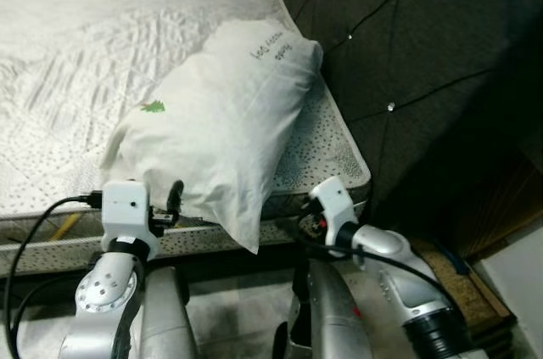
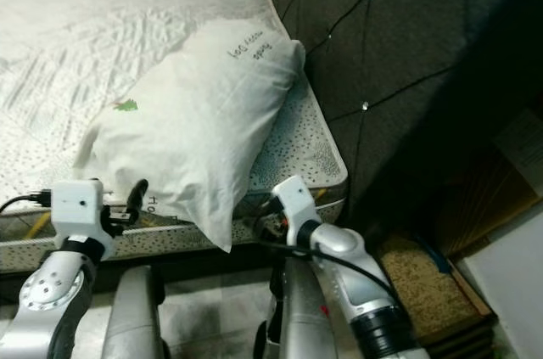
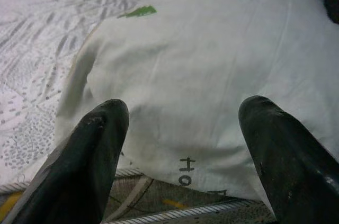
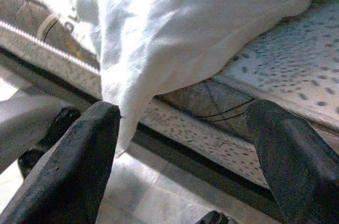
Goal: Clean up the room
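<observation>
- Left eye view: a bare quilted mattress (image 1: 102, 62) with a grey dotted pattern takes up most of the scene, running up to a dark tufted headboard (image 1: 407, 45) studded with shiny buttons. A white pillow (image 1: 221, 121) lies slanted on the mattress next to the headboard, one corner drooping over the mattress edge. It has a small green mark and some handwriting on it. The left hand (image 1: 170, 202) is right at the pillow's lower edge.
- Right eye view: same setup. The right hand (image 2: 267, 215) sits low at the mattress edge, just to the right of the hanging pillow corner. Pale tiled floor (image 2: 212, 312) below, and a brownish mat (image 2: 420, 278) lies on the floor by the headboard.
- Left wrist view: the left hand's two black fingers (image 3: 90, 166) are spread wide, the pillow right in front of them and not pinched. Black lettering shows near the pillow's hem.
- Right wrist view: the right hand's fingers (image 4: 69, 171) are spread apart too, holding nothing. The pillow corner dangles past the mattress's piped side panel, with floor tiles beneath.
</observation>
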Tool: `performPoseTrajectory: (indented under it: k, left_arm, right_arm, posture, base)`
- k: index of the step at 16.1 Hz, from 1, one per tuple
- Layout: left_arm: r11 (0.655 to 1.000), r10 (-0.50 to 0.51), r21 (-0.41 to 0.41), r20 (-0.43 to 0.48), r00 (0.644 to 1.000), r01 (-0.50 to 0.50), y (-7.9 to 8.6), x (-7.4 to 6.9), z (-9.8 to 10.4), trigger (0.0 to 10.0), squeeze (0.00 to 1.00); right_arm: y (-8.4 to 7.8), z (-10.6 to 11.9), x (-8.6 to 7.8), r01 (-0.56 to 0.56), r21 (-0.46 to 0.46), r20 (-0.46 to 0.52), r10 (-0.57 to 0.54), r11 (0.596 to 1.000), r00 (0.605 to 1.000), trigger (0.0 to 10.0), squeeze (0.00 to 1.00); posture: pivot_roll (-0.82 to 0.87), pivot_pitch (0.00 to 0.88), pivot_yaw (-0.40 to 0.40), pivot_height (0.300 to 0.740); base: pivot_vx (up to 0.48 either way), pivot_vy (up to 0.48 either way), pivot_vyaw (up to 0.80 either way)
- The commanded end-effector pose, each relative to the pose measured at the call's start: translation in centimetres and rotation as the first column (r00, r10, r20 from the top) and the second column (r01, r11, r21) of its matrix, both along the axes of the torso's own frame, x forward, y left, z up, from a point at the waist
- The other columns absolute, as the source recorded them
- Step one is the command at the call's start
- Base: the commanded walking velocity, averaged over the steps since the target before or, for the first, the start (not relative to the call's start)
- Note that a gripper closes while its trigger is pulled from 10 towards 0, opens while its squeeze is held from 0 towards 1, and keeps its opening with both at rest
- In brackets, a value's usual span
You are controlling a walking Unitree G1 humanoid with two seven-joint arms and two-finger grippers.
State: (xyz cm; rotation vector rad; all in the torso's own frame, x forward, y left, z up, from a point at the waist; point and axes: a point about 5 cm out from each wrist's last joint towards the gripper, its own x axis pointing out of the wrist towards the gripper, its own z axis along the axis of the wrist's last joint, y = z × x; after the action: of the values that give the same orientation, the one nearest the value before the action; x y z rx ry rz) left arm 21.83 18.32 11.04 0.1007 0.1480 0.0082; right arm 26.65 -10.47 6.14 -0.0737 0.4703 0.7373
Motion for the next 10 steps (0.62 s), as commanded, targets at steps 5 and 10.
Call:
performPoseTrajectory:
  k: [5, 10]
  left_arm:
    - [0.999, 0.005, 0.048, -0.047, 0.999, -0.003, 0.4, -0.4, -0.4, 10.0, 0.00]
    - [0.994, 0.084, 0.074, -0.062, 0.995, -0.079, 1.7, -2.1, -0.2, 10.0, 0.00]
  right_arm:
    - [1.5, 0.0, 1.4, -0.022, -0.028, 0.003, 0.022, 0.999, 1.000, 10.0, 0.00]
    - [3.7, 1.9, 5.6, 0.102, -0.008, 0.074, -0.101, 0.995, 0.992, 10.0, 0.00]
  posture:
    - [0.12, 0.096, -0.151, 0.527]
    - [0.21, 0.118, -0.185, 0.527]
  base:
    - [0.000, 0.000, 0.00]
    - [0.000, 0.000, 0.00]
